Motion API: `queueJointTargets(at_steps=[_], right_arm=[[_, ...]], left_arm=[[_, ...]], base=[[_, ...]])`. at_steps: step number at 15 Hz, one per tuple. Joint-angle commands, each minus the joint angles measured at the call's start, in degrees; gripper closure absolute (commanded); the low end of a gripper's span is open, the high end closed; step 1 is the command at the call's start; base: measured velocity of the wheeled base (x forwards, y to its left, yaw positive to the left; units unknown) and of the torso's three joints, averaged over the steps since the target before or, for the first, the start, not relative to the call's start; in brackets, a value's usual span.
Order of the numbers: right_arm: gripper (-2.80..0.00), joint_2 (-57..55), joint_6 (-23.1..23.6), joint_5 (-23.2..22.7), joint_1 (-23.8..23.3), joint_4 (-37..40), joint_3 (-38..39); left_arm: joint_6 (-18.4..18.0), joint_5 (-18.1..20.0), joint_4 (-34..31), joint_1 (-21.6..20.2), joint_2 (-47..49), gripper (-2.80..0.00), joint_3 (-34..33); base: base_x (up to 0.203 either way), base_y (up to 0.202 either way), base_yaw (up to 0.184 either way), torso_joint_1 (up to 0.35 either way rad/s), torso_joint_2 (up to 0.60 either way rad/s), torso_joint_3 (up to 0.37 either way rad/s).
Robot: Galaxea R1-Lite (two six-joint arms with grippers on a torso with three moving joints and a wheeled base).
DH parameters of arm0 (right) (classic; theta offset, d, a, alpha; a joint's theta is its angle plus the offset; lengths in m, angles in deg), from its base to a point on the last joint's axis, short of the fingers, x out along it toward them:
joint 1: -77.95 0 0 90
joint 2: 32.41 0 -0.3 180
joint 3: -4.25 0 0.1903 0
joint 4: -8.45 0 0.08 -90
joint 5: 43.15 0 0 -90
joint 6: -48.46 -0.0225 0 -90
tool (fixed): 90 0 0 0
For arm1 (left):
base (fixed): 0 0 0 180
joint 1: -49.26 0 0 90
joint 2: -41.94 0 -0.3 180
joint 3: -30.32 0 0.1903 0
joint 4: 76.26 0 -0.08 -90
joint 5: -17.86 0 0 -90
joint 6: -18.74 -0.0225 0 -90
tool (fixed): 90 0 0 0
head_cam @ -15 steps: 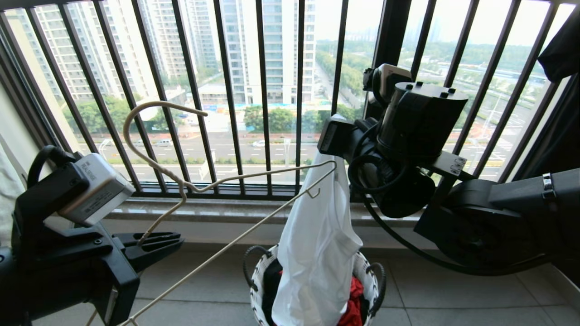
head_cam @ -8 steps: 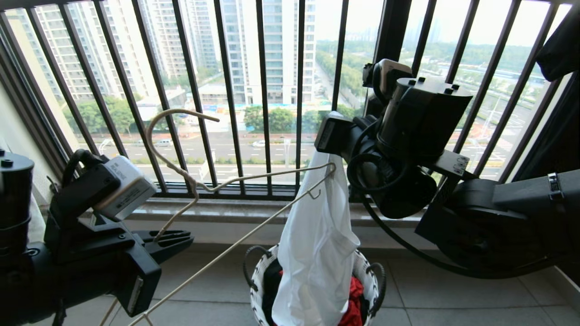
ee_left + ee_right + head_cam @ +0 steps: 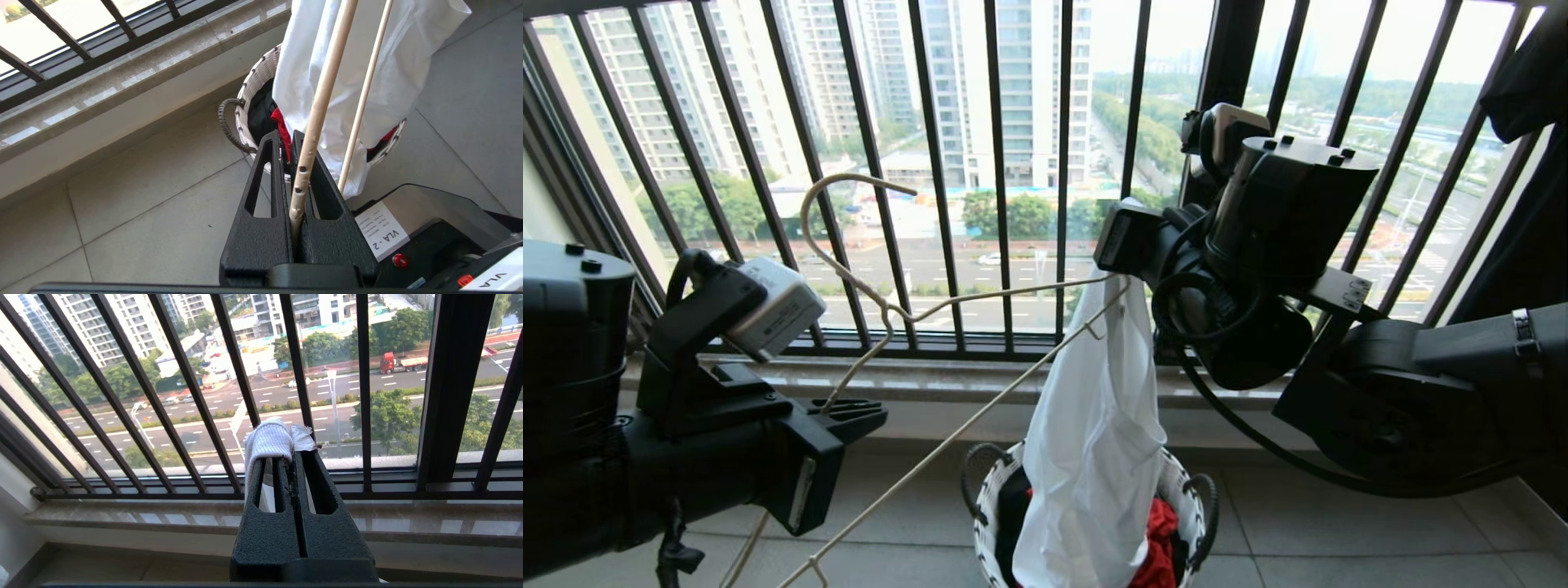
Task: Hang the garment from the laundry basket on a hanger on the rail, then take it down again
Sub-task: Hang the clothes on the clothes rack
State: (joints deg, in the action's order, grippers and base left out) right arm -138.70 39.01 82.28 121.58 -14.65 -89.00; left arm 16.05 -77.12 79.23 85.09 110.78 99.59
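Soft matt white cloth garment (image 3: pixel 1094 457) with ribbed knit neck, thin cream-coated wire hanger (image 3: pixel 980 298), chipped in places, woven white basket (image 3: pixel 257 83), rough-textured black plastic left hand (image 3: pixel 292 141), polished stone sill (image 3: pixel 163 516), matt grey floor tiles (image 3: pixel 135 212)

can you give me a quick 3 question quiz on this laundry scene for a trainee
1. True or false: the left gripper is shut on the hanger.
2. What does the right gripper hold? A) the red garment B) the white T-shirt C) nothing
3. Fill in: the T-shirt's lower end hangs down into the ____.

Key:
1. True; its fingers clamp the hanger's arm below the hook.
2. B; it pinches the ribbed collar.
3. Basket; it stands on the floor below the window bars, with a red garment inside.
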Motion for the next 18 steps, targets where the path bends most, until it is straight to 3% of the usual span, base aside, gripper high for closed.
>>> queueJointTargets(at_steps=[1, 6, 9, 12, 14, 18], right_arm=[[0.00, -0.3, 0.0, 0.2, 0.0, -0.3, -0.1], [0.00, -0.4, 0.0, 0.2, -1.3, -0.2, -0.7], [0.00, -0.5, 0.0, 0.2, -1.3, -0.3, -0.6], [0.00, -0.7, 0.0, 0.3, -1.3, -0.3, -0.6], [0.00, -0.7, 0.0, 0.3, -1.3, -0.3, -0.7], [0.00, -0.7, 0.0, 0.3, -1.3, -0.4, -0.7]], left_arm=[[0.7, 0.0, -2.3, 1.3, 0.4, 0.00, 0.8], [0.6, -0.1, -17.5, 1.4, -2.8, 0.00, 6.3], [2.2, 0.4, -18.1, 1.6, -1.7, 0.00, 7.4], [8.1, 0.4, -18.0, 4.6, 0.9, 0.00, 8.9], [10.1, 0.4, -17.9, 5.7, 2.8, 0.00, 9.6], [18.7, 0.1, -18.2, 7.9, 6.9, 0.00, 13.4]], base=[[0.000, 0.000, 0.000, 0.000, 0.00, 0.000], [0.000, 0.000, 0.000, 0.000, 0.00, 0.000], [0.000, 0.000, 0.000, 0.000, 0.00, 0.000], [0.000, 0.000, 0.000, 0.000, 0.00, 0.000], [0.000, 0.000, 0.000, 0.000, 0.00, 0.000], [0.000, 0.000, 0.000, 0.000, 0.00, 0.000]])
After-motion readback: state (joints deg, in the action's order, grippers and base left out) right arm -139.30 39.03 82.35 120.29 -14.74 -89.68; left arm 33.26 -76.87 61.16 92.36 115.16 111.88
